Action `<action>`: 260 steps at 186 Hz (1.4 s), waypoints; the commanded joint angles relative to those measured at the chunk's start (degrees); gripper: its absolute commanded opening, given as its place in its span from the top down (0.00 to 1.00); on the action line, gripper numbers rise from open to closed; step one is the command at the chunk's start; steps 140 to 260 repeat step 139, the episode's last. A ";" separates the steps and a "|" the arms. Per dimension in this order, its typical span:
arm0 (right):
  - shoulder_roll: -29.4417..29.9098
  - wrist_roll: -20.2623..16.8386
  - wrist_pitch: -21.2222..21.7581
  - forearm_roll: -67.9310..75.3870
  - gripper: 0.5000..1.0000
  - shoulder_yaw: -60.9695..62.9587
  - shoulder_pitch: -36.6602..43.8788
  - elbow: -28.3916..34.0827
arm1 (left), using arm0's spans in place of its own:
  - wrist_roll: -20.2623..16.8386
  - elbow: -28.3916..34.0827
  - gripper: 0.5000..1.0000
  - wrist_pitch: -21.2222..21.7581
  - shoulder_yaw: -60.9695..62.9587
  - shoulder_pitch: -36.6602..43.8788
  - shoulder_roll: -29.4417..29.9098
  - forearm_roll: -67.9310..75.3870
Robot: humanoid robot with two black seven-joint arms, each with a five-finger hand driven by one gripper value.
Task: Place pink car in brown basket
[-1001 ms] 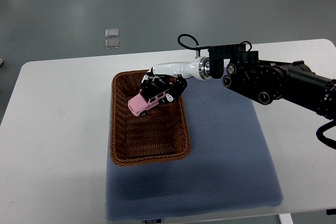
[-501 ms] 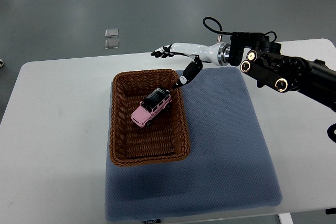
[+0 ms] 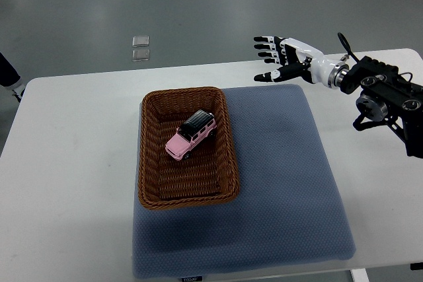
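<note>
Top view only, looking steeply down on a white table point(image 3: 73, 163) with a blue-grey mat point(image 3: 277, 183) spread over its middle and right part. Counting what lies there: one brown basket point(image 3: 149, 163), one pink car point(image 3: 191, 135), one mat. On the grey floor beyond the table's far edge sit two small pale squares point(image 3: 140, 47), one just behind the other; what they are is hard to make out at this size.

The brown basket is an oblong woven tray resting on the left part of the mat, its left rim reaching over the mat's edge toward the bare table. The pink car sits inside it, in the far half, on its wheels and turned at an angle, with its dark roof toward the far right corner. Nothing touches the car.

One robot arm is in view, entering from the right edge. Its black forearm lies over the table's far right corner, and the white right hand point(image 3: 283, 59) reaches out past the far edge of the mat. The fingers point(image 3: 266, 47) are stretched out side by side, the thumb held off to the near side, and the hand grips nothing. It is well apart from the basket and the car.

A dark shape shows at the far left edge, too little of it to identify.
</note>
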 commanded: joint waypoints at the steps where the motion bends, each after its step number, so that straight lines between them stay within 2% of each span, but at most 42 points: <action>1: 0.20 -1.68 0.09 11.59 0.16 2.52 -2.80 -0.80 | -0.01 0.00 0.00 0.05 -0.06 0.00 0.00 0.00; 27: 0.47 -3.52 -0.26 27.23 0.16 4.28 -5.26 -1.76 | -0.01 0.00 0.00 -0.04 0.03 0.00 0.00 0.00; 45: 0.73 -4.31 -0.88 31.90 0.16 4.28 -5.87 -1.76 | -0.01 0.00 0.00 -0.04 0.03 0.00 0.00 0.00; 105: 0.56 -3.08 0.61 31.90 0.16 4.45 -6.22 -1.67 | -0.01 0.00 0.00 0.05 -0.06 0.00 0.00 0.00; 138: 0.29 -2.91 3.51 32.60 0.16 4.45 -7.28 -1.94 | -0.01 0.00 0.00 0.05 -0.06 0.00 0.00 0.00; 260: 0.29 -2.91 3.52 32.60 0.16 4.45 -7.28 -1.94 | -0.01 0.00 0.00 0.05 -0.06 0.00 0.00 0.00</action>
